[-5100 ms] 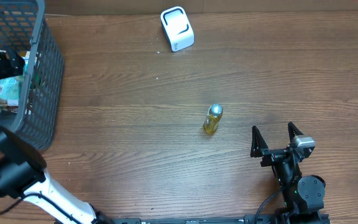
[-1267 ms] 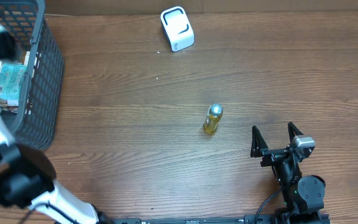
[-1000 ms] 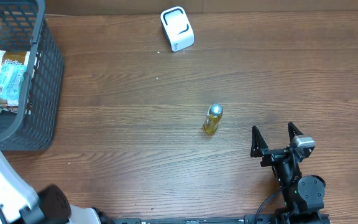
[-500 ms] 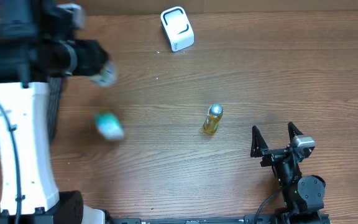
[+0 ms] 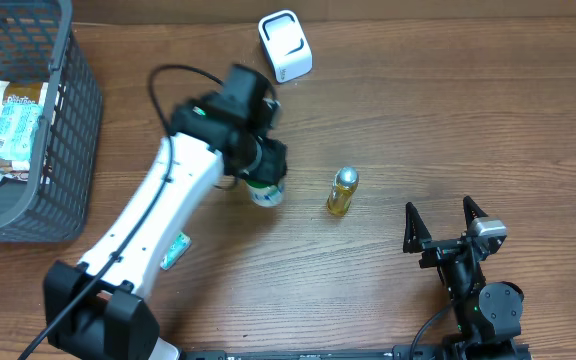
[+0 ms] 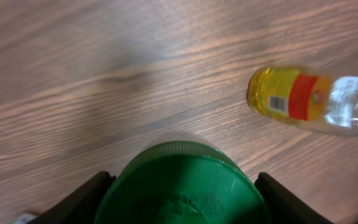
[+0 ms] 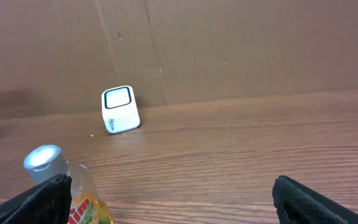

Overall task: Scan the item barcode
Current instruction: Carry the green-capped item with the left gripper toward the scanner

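Right gripper (image 5: 455, 222): one, near right, fingers standing wide apart, holding nothing.
Teal scrap (image 5: 176, 250): one, lying near left, too small to identify.
Left gripper (image 6: 182, 184): one, clamping the green-lidded tub (image 5: 265, 192) mid-table, its body hiding.
Yellow bottle (image 5: 343, 192): one, standing just right.
Basket (image 5: 73, 120): one, far left, cut off.
Scanner (image 5: 285, 46): one, sitting farthest.

So the table (image 5: 448, 120) is dark brown wood, grain running 9 to 3 o'clock from overhead, couple of tiny pale specks on it. Along the 12 o'clock edge there's a brown cardboard wall (image 7: 260, 43) standing upright, with a slanted seam (image 7: 156, 53) and a few small marks. Light's soft and even, just a dull sheen on the wood, faint shadows
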{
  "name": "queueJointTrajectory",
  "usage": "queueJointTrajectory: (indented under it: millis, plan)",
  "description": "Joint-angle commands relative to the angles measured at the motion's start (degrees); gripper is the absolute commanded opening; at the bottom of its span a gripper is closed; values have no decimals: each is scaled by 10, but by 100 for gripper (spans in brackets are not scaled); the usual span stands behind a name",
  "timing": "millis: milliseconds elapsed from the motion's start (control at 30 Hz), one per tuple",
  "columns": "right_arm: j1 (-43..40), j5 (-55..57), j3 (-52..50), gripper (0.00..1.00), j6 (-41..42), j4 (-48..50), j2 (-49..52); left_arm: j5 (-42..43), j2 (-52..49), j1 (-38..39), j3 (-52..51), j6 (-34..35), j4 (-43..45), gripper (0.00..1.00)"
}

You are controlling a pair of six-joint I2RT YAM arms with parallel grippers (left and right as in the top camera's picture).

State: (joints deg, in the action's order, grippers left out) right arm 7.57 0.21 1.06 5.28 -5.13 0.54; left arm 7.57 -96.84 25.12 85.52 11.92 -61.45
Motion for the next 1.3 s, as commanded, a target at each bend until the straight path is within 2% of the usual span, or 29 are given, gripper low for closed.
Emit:
queueJointTrajectory:
  millis: [0,133,300,467,733,900,1167,1267]
  plan:
    - [-2,-3,-6,100,-4,3,-3,-62,5,39,-54,74,50,25]
    - [-2,-3,-6,100,-4,3,-3,-66,5,75,-107,101,118,31]
    - [-2,-3,-6,100,-4,3,-3,-71,4,99,-171,135,196,32]
    - [-2,-3,-6,100,-4,3,-3,-82,4,109,-213,143,238,34]
    - [-2,-3,-6,100,-4,3,-3,-81,4,109,-224,143,258,36]
    - [-2,-3,-6,100,-4,3,-3,-79,2,109,-224,143,257,42]
    - [-2,-3,-6,100,-4,3,-3,-77,-13,110,-224,143,264,42]
    - [-2,-3,-6,100,-4,3,-3,-78,-15,112,-224,143,263,47]
